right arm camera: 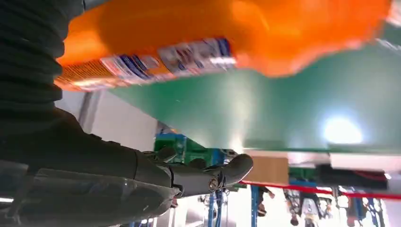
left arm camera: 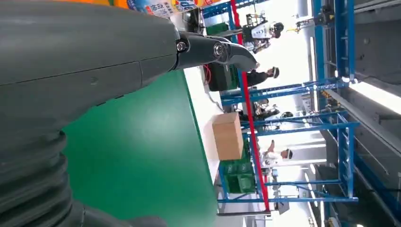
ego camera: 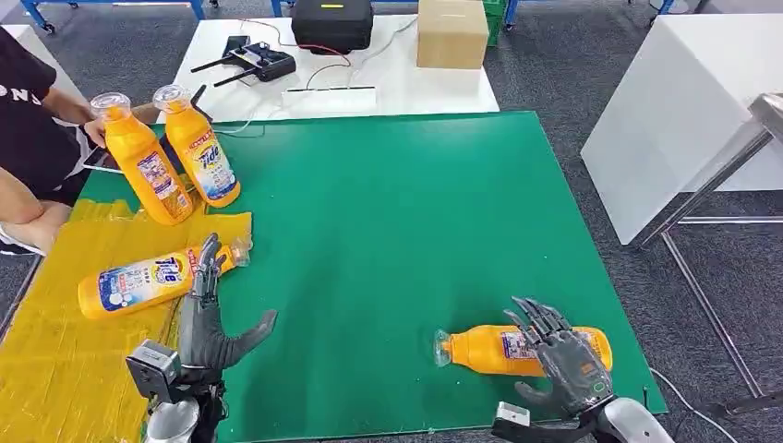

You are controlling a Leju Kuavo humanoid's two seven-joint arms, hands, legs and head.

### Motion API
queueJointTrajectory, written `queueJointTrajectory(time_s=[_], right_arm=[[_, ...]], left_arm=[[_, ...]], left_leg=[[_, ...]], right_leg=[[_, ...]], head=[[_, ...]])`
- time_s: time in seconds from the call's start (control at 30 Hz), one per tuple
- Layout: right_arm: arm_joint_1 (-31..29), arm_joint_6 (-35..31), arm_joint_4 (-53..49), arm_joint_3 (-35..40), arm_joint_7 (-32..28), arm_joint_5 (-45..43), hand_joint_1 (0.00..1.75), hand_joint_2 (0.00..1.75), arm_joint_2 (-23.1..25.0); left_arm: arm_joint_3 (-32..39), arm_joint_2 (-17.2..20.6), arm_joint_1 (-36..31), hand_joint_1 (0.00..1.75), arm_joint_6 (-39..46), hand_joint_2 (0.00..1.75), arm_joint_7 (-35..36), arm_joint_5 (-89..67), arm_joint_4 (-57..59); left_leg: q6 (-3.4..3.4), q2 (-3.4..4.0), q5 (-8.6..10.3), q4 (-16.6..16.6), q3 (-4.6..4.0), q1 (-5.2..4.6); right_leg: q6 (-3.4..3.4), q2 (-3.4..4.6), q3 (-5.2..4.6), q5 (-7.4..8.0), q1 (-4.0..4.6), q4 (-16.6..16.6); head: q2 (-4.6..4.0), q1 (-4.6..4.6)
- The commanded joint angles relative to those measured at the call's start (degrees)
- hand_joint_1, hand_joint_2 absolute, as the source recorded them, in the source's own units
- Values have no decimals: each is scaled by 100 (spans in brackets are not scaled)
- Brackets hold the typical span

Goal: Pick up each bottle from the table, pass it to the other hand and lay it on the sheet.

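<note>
One orange detergent bottle (ego camera: 138, 282) lies on the yellow sheet (ego camera: 65, 369) at the table's left. My left hand (ego camera: 209, 318) is open beside it, its fingers stretched out by the bottle's neck. A second bottle (ego camera: 494, 351) lies on its side on the green mat (ego camera: 397, 221) near the front right. My right hand (ego camera: 565, 358) hovers over that bottle with fingers spread; in the right wrist view the bottle (right arm camera: 213, 38) sits apart from the thumb (right arm camera: 222, 172). Two more bottles (ego camera: 146, 161) (ego camera: 200, 148) stand upright at the back left.
A person sits at the left edge with a hand (ego camera: 95, 132) on one upright bottle. Behind the mat a white table carries a remote controller (ego camera: 261, 63), a black case (ego camera: 332, 23) and a cardboard box (ego camera: 451, 33). A white table (ego camera: 683, 101) stands to the right.
</note>
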Motion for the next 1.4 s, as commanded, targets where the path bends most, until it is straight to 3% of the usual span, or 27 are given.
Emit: queueJointTrajectory(time_s=[0.03, 0.13, 0.37, 0.47, 0.63, 0.9, 0.93, 0.97, 1.0, 1.03, 1.07, 1.1, 1.13, 1.2, 1.27, 1.4], right_arm=[[-610, -70, 2202, -374, 110, 614, 0, 175, 438], [-774, -239, 2667, -395, 109, 764, 0, 175, 592], [-818, -224, 2712, -444, 175, 839, 0, 175, 649], [-1375, -401, 3624, -498, 312, 1240, 0, 175, 983], [-1997, -650, 4615, -515, 485, 1617, 0, 175, 1314], [-2233, -700, 4972, -551, 583, 1777, 0, 175, 1410], [-2316, -689, 5075, -545, 625, 1829, 16, 175, 1439], [-2351, -679, 5141, -552, 637, 1840, 70, 175, 1440], [-2405, -654, 5225, -558, 650, 1846, 148, 175, 1453], [-2468, -655, 5345, -580, 685, 1852, 157, 175, 1470], [-2538, -669, 5492, -583, 725, 1891, 155, 175, 1457], [-2576, -614, 5582, -589, 733, 1900, 171, 175, 1433], [-2612, -573, 5673, -600, 759, 1923, 175, 175, 1408], [-2664, -581, 5808, -667, 780, 1935, 175, 175, 1384], [-2702, -550, 5844, -697, 780, 1933, 175, 175, 1378], [-2785, -453, 5887, -684, 760, 1959, 175, 175, 1377]], left_arm=[[-197, 76, -198, 0, -45, 175, 31, 20, 301], [-196, 78, -197, 0, -52, 175, 37, 28, 342], [-199, 80, -194, 0, -67, 175, 35, 38, 342], [-215, 62, -234, 0, -74, 175, 35, 34, 382], [-228, 35, -296, 0, -73, 175, 35, 38, 514], [-235, 29, -315, 0, -73, 175, 34, 39, 546], [-240, 23, -322, 0, -75, 175, 36, 37, 563], [-241, 22, -328, 0, -75, 175, 35, 38, 574], [-242, 25, -332, 0, -77, 175, 35, 38, 594], [-241, 29, -333, 0, -74, 175, 34, 36, 611], [-231, 35, -344, 0, -85, 175, 39, 47, 641], [-218, 37, -345, 0, -101, 175, 40, 67, 656], [-209, 39, -354, 0, -121, 175, 37, 85, 672], [-183, 36, -361, 0, -152, 175, 30, 115, 704], [-174, 28, -371, 0, -171, 175, 25, 129, 727], [-189, 7, -412, 0, -200, 175, 23, 143, 782]], left_leg=[[-9, -3, 0, -14, 26, 10], [-10, 7, -1, -19, 33, 12], [-10, 9, -7, -8, 51, 9], [-14, 13, -4, -12, 61, 11], [-5, 86, -6, -16, 84, 12], [6, 79, -38, -8, 134, 11], [0, 71, -27, -12, 120, 15], [-10, 59, -17, -16, 108, 14], [3, 92, -28, -15, 164, 10], [-1, 81, -22, -11, 145, 13], [2, 84, -27, -8, 166, 11], [1, 81, -20, -8, 150, 11], [0, 71, -18, -11, 151, 11], [4, 81, -29, -4, 170, 9], [3, 60, -25, 5, 155, 12], [23, 51, -54, 4, 211, 9]], right_leg=[[-3, -7, 33, 3, 9, -22], [-4, 2, 40, 5, 12, -27], [-2, 7, 47, 1, 11, -15], [-4, 7, 55, 7, 14, -23], [-11, 77, 67, 25, 14, -31], [-2, 80, 59, 1, 16, -28], [-3, 70, 49, 11, 20, -37], [-3, 56, 41, 14, 19, -42], [-4, 93, 134, 18, 16, -33], [-4, 80, 118, 23, 19, -33], [-4, 84, 144, 16, 17, -27], [-4, 80, 129, 24, 17, -29], [-4, 69, 133, 21, 17, -33], [-1, 83, 143, 10, 15, -23], [1, 62, 90, 8, 18, -24], [12, 55, 151, -47, 17, -26]], head=[[0, 0], [0, 0], [0, 2], [0, 0], [0, 2], [0, 2], [0, 4], [0, 2], [0, 2], [0, 2], [0, 2], [0, 2], [0, 4], [0, 2], [0, 2], [0, 0]])
